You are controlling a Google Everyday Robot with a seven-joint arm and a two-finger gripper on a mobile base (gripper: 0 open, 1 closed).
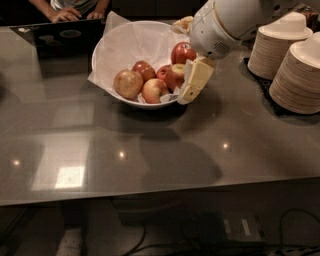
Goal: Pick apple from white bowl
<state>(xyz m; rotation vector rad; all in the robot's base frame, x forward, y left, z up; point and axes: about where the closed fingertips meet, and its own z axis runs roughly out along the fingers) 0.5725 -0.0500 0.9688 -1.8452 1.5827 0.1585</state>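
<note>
The white bowl [120, 42], lined with crinkled white paper, stands at the back middle of the grey table. The apple [128, 83], large and dull golden-tan, lies at the bowl's front left. Shiny red apples [183, 52] and a smaller yellow-red apple [154, 90] lie to its right. My gripper [189, 90] hangs from the white arm [225, 22] at the bowl's right rim. It is next to the rightmost red apples and well to the right of the tan apple. It holds nothing that I can see.
Two stacks of beige paper plates [300, 75] stand at the right on a dark mat. A dark laptop [65, 35] and a person's hands [65, 14] are at the back left. The table's front edge [160, 192] runs across below.
</note>
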